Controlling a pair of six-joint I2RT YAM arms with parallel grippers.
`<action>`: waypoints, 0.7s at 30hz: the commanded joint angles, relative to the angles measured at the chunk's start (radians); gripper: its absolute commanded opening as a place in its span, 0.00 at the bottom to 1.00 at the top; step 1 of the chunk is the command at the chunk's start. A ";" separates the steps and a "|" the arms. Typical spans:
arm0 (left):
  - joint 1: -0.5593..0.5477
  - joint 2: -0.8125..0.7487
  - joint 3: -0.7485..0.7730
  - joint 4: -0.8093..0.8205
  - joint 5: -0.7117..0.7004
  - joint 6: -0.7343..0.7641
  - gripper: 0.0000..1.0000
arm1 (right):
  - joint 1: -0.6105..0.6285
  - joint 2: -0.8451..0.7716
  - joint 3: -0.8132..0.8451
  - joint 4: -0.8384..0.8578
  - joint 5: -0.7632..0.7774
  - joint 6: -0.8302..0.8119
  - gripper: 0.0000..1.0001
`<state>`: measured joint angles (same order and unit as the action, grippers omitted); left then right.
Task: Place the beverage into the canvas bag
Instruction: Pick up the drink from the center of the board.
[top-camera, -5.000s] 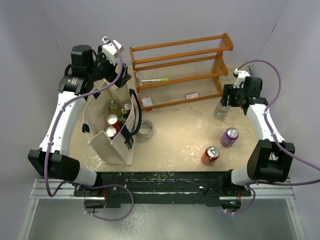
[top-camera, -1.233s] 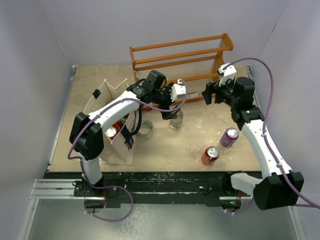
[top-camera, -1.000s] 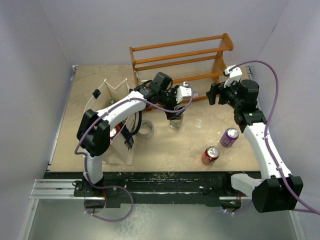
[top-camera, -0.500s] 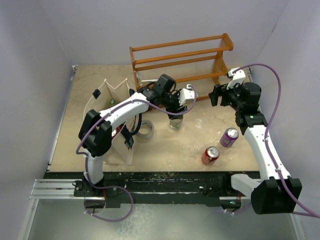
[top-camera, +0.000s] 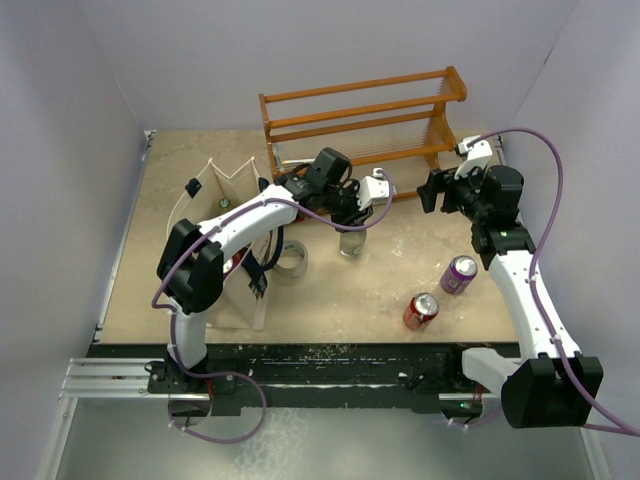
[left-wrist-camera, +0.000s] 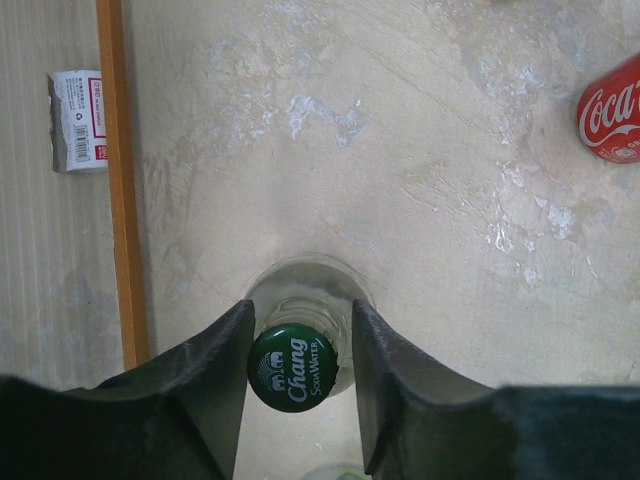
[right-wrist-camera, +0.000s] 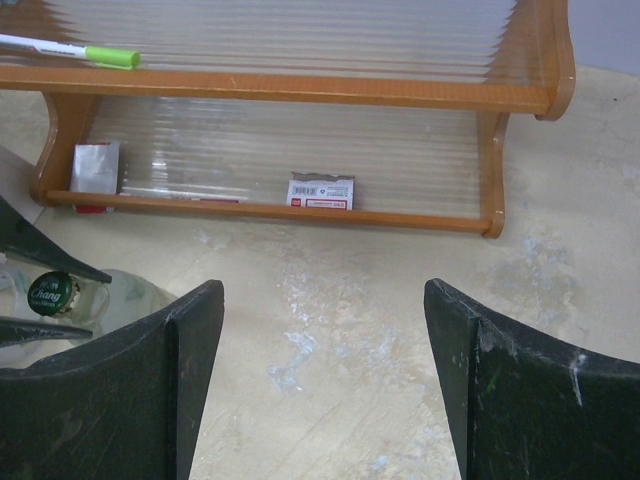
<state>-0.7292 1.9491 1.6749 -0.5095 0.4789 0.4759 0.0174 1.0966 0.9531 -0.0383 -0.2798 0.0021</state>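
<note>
The beverage, a clear glass bottle (top-camera: 352, 242) with a green Chang cap (left-wrist-camera: 292, 367), stands upright on the table in front of the rack. My left gripper (top-camera: 353, 221) (left-wrist-camera: 300, 322) reaches down over it and is closing on its neck, a finger on each side just under the cap. The canvas bag (top-camera: 232, 300) stands open at the left with cans and bottles inside, under my left arm. My right gripper (top-camera: 433, 190) (right-wrist-camera: 322, 300) hovers open to the right of the bottle, holding nothing; the bottle (right-wrist-camera: 62, 296) shows at its left edge.
The orange wooden rack (top-camera: 360, 130) stands at the back, with a green-tipped pen (right-wrist-camera: 70, 50) and a small box (right-wrist-camera: 320, 192) on its shelves. A purple can (top-camera: 459, 273) and a red cola can (top-camera: 421, 311) lie front right. A tape roll (top-camera: 291, 260) sits beside the bag.
My left gripper has come down over the bottle and is closing on its neck. My right gripper, still open, has risen and shifted a little to the left.
</note>
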 joint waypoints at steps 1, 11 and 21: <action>-0.004 -0.030 0.067 0.005 0.021 0.023 0.33 | -0.007 -0.025 0.000 0.059 -0.021 0.013 0.82; -0.004 -0.043 0.185 -0.049 0.029 0.052 0.00 | -0.007 -0.009 0.016 0.064 -0.021 0.008 0.82; -0.004 -0.068 0.315 -0.113 -0.059 0.118 0.00 | -0.007 0.022 0.038 0.068 -0.040 0.013 0.82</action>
<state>-0.7334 1.9541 1.8698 -0.6861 0.4488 0.5358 0.0147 1.1099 0.9516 -0.0162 -0.2871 0.0090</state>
